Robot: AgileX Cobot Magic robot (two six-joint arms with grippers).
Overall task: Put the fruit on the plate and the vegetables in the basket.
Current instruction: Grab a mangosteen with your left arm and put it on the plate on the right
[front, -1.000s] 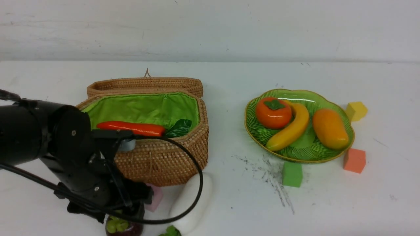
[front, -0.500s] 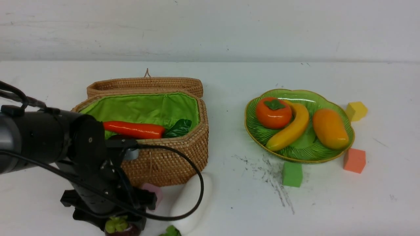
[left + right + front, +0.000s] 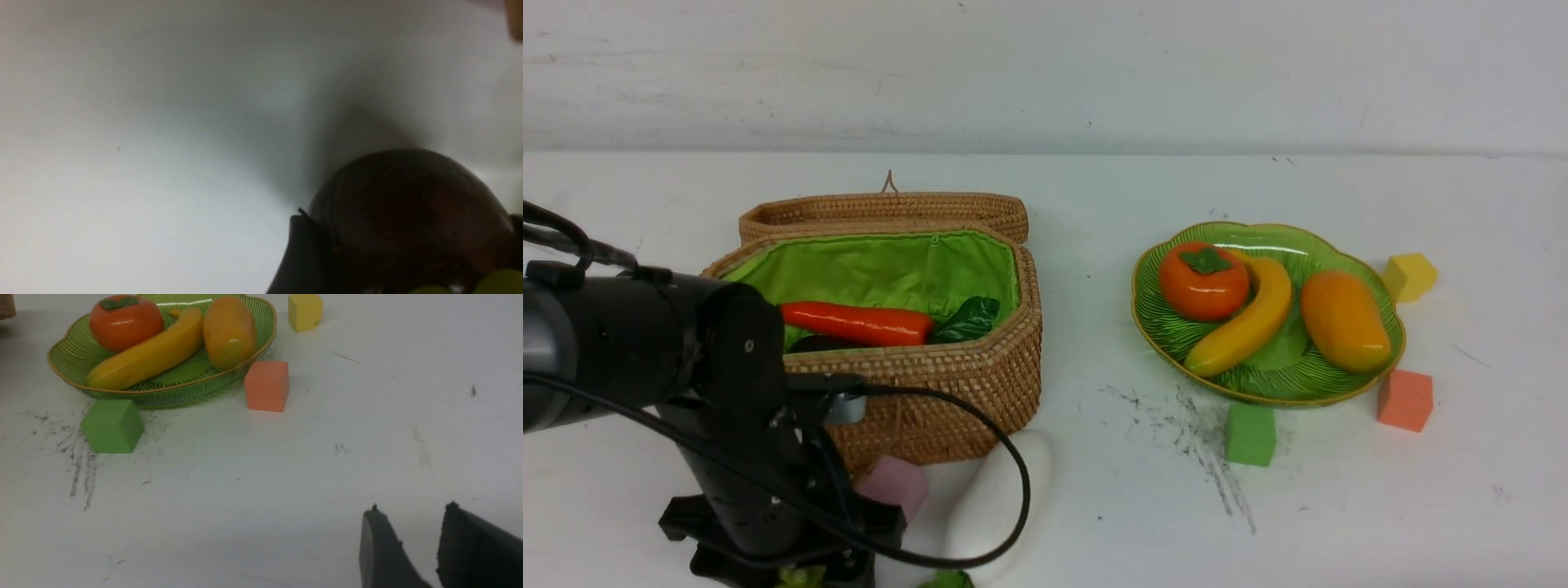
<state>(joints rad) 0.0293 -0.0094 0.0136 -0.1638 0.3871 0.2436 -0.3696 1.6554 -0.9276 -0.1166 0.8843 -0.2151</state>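
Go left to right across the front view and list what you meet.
left arm → basket → persimmon → mango. The radish, banana and cubes overlap these, so they are left out.

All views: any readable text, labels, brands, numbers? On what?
None readable.
No print on the basket, the plate, the orange cube or the left arm.
The dark streaks on the table are scuffs, not writing.
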